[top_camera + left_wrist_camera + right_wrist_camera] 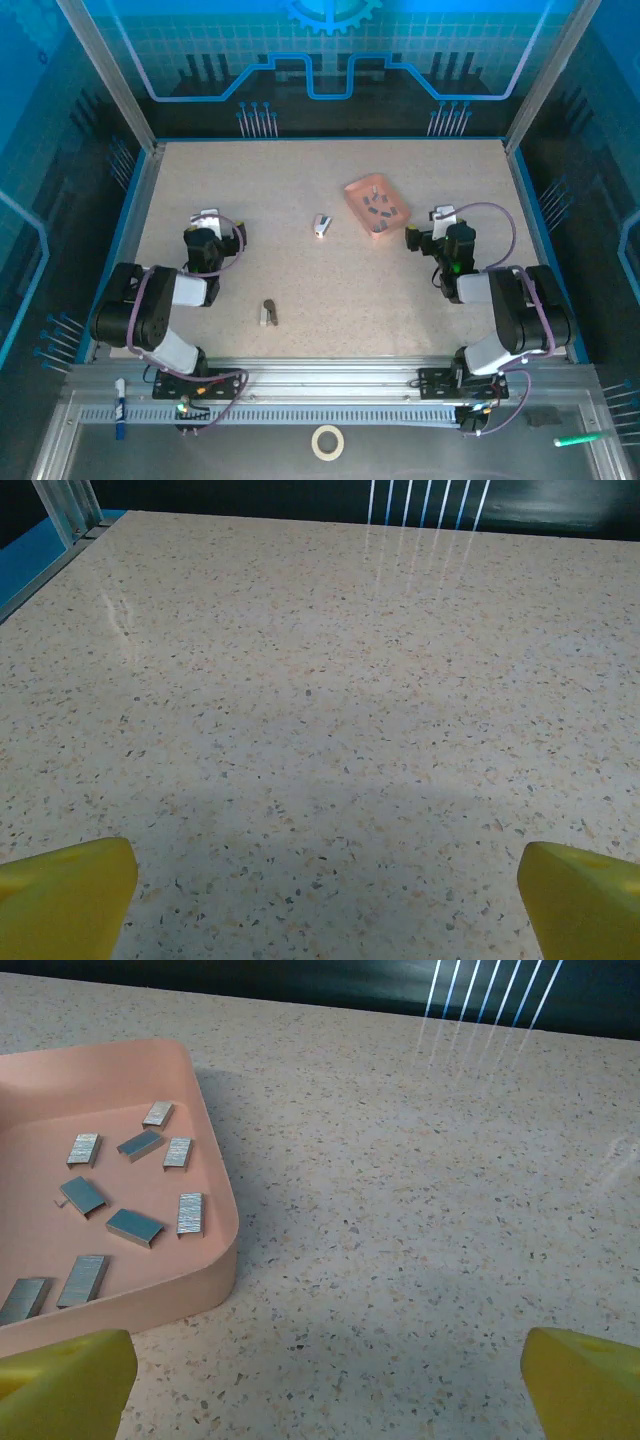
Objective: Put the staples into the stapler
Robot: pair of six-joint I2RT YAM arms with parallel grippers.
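On the speckled beige surface (330,280), the task stands at its outset. The small slim white stapler (321,225) lies alone near the middle, just left of the shallow salmon-pink plastic tray (352,192), and neither arm touches it. Whether it is open cannot be told at this size. The staples (133,1226), short grey metal strips, lie scattered loose on the tray floor. The left claw (325,900), its yellow fingertips spread wide, hovers empty over bare surface, well apart from the stapler. The right claw (325,1380), equally wide and empty, hangs just beside the tray's near corner. A small darker object (269,313), too small to identify, rests nearer the arm bases. By this evidence nothing is loaded; picking up a strip, opening the stapler and seating the strip are all still to do.
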